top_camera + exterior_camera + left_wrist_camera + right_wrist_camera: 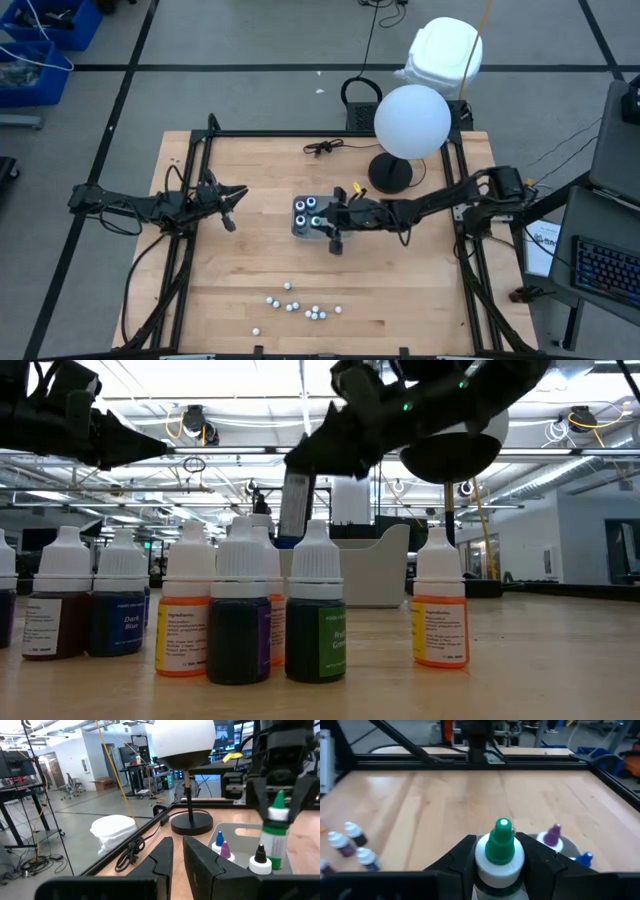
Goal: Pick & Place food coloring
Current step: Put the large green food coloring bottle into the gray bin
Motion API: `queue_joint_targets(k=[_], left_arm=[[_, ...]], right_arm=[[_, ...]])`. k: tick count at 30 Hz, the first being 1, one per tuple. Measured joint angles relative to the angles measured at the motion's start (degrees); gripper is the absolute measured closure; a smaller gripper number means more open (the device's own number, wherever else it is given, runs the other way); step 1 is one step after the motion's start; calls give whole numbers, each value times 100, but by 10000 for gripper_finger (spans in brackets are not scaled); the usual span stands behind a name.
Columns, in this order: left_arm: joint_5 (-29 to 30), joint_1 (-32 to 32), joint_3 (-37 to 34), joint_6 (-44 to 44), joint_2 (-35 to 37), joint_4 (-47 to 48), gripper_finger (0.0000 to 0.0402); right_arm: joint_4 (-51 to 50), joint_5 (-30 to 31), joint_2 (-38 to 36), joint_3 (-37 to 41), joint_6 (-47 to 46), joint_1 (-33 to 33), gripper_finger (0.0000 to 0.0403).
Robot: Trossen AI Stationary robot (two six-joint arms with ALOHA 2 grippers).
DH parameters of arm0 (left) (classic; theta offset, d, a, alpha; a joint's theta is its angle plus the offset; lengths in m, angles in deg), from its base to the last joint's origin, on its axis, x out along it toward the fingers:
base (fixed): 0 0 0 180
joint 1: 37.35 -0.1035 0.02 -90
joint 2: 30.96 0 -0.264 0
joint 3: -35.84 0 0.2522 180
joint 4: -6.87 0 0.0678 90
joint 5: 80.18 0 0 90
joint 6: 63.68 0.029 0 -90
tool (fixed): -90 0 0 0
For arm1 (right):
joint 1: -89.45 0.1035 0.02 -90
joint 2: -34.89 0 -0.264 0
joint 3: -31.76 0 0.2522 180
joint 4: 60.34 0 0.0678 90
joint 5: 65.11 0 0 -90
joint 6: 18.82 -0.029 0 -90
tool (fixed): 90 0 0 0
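so the right hand (499, 851) is clamped on a green-tipped food coloring bottle (274, 837) right over the grey tray (235, 831), three bottles already in it, the small bottles (296, 305) still on the table (250, 280), left hand (228, 205) idle, nearly closed

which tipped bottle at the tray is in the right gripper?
The green-tipped bottle, clamped at its white collar by the right gripper. The blue, purple and black-tipped ones stand free in the grey tray.

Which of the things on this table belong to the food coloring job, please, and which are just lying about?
Job:
- green-tipped bottle in right hand
- grey rectangular tray with bottles
- small white-capped bottles

Lying about:
- white globe lamp
- black cable
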Motion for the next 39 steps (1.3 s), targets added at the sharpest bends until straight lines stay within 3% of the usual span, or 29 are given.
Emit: queue_joint_targets(k=[17,29,39], left_arm=[[5,0,0,115,0,-37,350],[5,-1,0,162,0,-51,350],[4,0,0,260,1,-104,350]], right_arm=[[389,-10,635,2,88,-261,290],[435,14,634,7,143,-322,289],[951,29,1221,-9,90,-463,289]])
